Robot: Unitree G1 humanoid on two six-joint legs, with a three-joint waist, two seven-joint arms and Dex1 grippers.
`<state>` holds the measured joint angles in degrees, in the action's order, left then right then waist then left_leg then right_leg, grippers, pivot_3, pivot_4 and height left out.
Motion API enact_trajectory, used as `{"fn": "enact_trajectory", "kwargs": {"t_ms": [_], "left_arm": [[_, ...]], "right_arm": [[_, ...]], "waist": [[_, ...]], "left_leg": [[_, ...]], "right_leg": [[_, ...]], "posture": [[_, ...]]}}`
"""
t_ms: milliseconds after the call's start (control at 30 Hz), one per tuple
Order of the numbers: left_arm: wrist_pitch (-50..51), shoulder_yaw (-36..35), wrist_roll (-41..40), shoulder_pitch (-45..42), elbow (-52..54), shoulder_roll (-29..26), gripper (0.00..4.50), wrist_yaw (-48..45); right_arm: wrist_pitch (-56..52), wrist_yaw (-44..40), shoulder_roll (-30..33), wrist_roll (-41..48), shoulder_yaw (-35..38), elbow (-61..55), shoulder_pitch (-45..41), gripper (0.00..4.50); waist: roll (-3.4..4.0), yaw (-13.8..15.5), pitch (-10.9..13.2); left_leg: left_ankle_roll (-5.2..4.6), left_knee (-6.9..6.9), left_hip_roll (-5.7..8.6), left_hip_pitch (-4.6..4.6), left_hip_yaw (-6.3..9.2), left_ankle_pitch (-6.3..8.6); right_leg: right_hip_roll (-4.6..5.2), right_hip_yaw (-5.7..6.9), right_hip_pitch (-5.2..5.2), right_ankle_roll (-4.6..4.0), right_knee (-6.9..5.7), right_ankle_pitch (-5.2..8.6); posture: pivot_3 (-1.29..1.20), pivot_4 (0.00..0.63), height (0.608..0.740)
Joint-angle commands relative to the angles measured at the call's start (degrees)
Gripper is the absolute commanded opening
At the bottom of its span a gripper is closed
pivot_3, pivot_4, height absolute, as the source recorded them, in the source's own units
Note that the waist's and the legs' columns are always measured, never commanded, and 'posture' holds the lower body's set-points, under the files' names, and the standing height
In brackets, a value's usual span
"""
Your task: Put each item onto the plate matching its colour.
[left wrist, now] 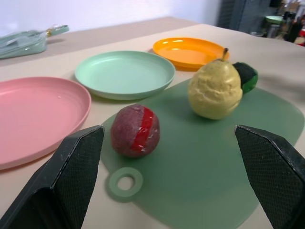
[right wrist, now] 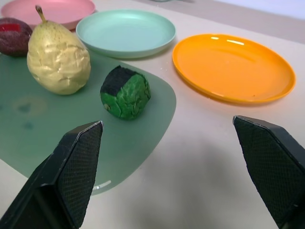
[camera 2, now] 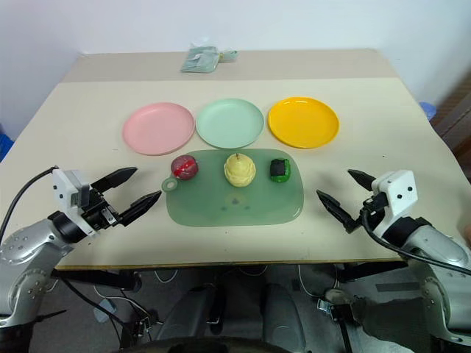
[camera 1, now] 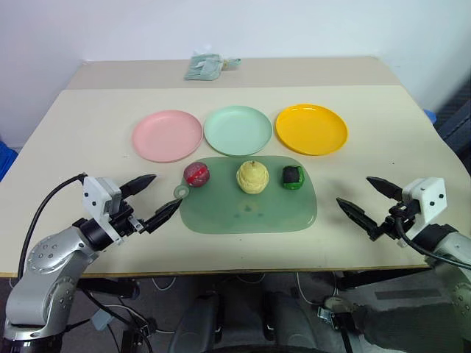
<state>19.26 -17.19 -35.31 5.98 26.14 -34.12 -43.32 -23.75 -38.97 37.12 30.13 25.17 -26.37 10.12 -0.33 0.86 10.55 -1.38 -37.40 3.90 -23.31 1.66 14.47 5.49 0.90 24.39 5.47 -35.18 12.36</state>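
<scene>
Three plates stand in a row: pink [camera 1: 167, 135], mint green [camera 1: 238, 130] and yellow-orange [camera 1: 310, 129]. In front of them, on a translucent green cutting mat [camera 1: 250, 209], lie a dark red round fruit [camera 1: 196, 174], a pale yellow pear [camera 1: 252, 177] and a green-black chunk [camera 1: 293, 177]. My left gripper [camera 1: 156, 198] hovers open just left of the mat, nearest the red fruit [left wrist: 135, 130]. To the right of the mat, my right gripper [camera 1: 366, 198] is open too, nearest the green chunk [right wrist: 126, 92]. Neither holds anything.
A pale green packet [camera 1: 204, 67] lies at the far edge of the beige table [camera 1: 88, 118]. The table's front edge [camera 1: 243, 268] runs just below both grippers. Open tabletop lies left and right of the mat.
</scene>
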Motion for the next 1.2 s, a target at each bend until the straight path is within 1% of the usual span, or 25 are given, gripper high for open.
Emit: {"fn": "enact_trajectory", "kwargs": {"t_ms": [33, 333, 533, 667, 800, 933, 1100, 1200], "left_arm": [[0.2, 0.4, -0.6, -1.5, 3.8, -0.4, 4.5, 1.0], [4.6, 1.8, -2.0, -5.0, 5.4, 0.5, 4.5, 5.3], [4.0, 3.5, -0.7, -5.1, 4.4, 1.2, 4.5, 5.7], [4.1, 4.7, 0.3, -5.9, 3.7, 1.9, 4.5, 6.6], [5.6, 5.8, 0.8, -6.7, 2.9, 2.1, 4.5, 7.9], [10.1, 6.9, 2.0, -9.3, 0.5, 1.3, 4.5, 10.7], [13.1, 8.7, 4.1, -15.3, -5.4, 2.5, 4.5, 13.6], [13.2, 9.7, 5.2, -17.8, -7.6, 3.4, 4.5, 14.2]], "right_arm": [[0.6, 0.0, 0.9, 0.6, 1.3, -1.5, -0.7, 4.47], [1.5, -1.0, 1.0, 0.4, 1.4, -0.6, -0.7, 4.47], [3.1, -2.2, 0.7, -0.3, 0.3, 0.5, -1.7, 4.47], [3.5, -3.2, -0.1, 1.3, -1.4, -0.1, -3.7, 4.47], [3.4, -5.4, -0.3, 3.1, -4.5, 0.4, -6.9, 4.47], [2.4, -9.2, 1.0, 3.4, -9.4, 1.6, -10.2, 4.47], [2.2, -16.1, 0.8, 5.8, -14.9, 3.2, -16.1, 4.47], [2.5, -18.0, 0.5, 6.0, -16.4, 4.2, -18.4, 4.47]], "waist": [[0.0, 0.0, 0.0], [-0.01, 0.0, 0.0], [-0.01, 0.0, 0.0], [-0.01, 0.0, 0.0], [-0.01, 0.0, 0.0], [-0.03, 0.0, 0.0], [-0.04, 0.0, 0.0], [-0.08, 0.0, 0.0]], "left_leg": [[0.0, 0.0, 0.0, 0.0, 0.0, 0.0], [0.0, 0.0, 0.0, 0.0, 0.0, 0.0], [0.0, 0.0, 0.01, 0.0, 0.0, 0.0], [0.0, 0.0, 0.0, 0.0, 0.0, 0.0], [0.0, -0.01, 0.01, 0.0, 0.0, 0.0], [0.0, -0.02, 0.01, 0.0, 0.0, 0.0], [0.0, -0.07, 0.01, 0.0, 0.0, 0.0], [-0.03, -0.06, 0.03, -0.01, 0.0, 0.01]], "right_leg": [[0.0, 0.0, 0.0, 0.0, 0.0, 0.0], [-0.01, 0.0, 0.0, 0.01, 0.0, 0.0], [-0.01, 0.0, 0.0, 0.01, 0.01, 0.0], [-0.01, 0.0, 0.0, 0.02, 0.01, -0.01], [-0.01, 0.0, 0.0, 0.01, 0.01, -0.01], [-0.02, 0.0, -0.01, 0.02, 0.0, -0.01], [-0.06, 0.02, 0.0, 0.04, -0.03, -0.02], [-0.05, 0.02, 0.0, 0.22, -0.02, -0.13]], "posture": [[0.0, 0.15, 0.74], [0.0, 0.15, 0.74], [0.0, 0.15, 0.74], [0.0, 0.15, 0.74], [0.0, 0.15, 0.74], [0.0, 0.15, 0.74], [0.0, 0.15, 0.74], [0.0, 0.15, 0.74]]}}
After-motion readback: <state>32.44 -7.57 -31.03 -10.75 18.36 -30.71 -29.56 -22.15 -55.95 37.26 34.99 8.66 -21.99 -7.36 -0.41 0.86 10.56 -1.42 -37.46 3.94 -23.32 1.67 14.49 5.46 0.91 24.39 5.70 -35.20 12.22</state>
